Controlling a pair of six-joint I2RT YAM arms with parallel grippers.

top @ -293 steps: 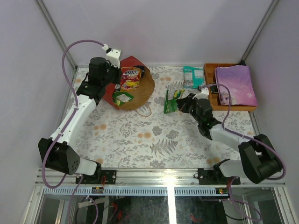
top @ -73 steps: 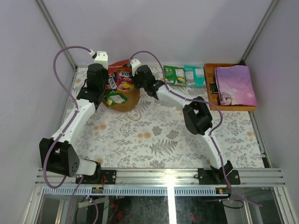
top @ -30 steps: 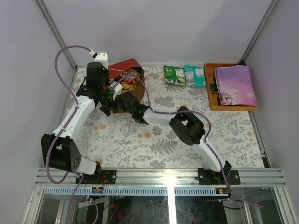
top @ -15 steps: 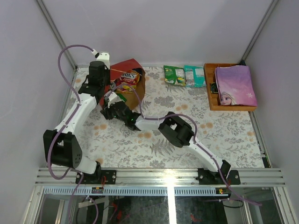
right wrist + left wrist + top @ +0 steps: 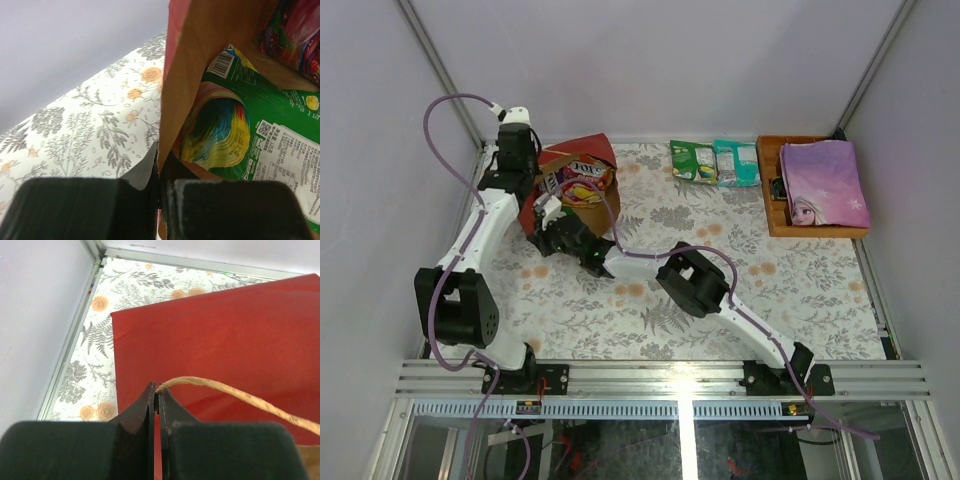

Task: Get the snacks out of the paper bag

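**Both claws are busy on the bag, and the snacks lie just behind the wall**

The left claw (image 5: 156, 392) is clenched on the twine handle (image 5: 235, 394) of the paper bag (image 5: 225, 330), which stands at the far-left corner of the bench (image 5: 800, 285). The right claw (image 5: 159, 159) is pinched on the edge of the bag's mouth, with the paper wall passing between its jaws. So neither claw is free.

The green swirl packet (image 5: 235, 135) lies inside the bag, just on the inner side of that pinched wall, to the right of the right claw in its wrist view. Its long axis seems to run away from the claw, deeper into the bag. The yellow-red packet (image 5: 582, 178) shows in the mouth, further from this claw. The right claw is clearly the nearer one. I judge that it must let the edge go and turn inward, while the left claw holds the handle.

The green swirl packet carries a barcode, QR codes and a white panel of print, too small to read. The big letters on the yellow-red packet I cannot read with certainty.

An outer green packet (image 5: 692, 160) and a teal packet (image 5: 734, 162) lie side by side on the bench, well apart from the bag.
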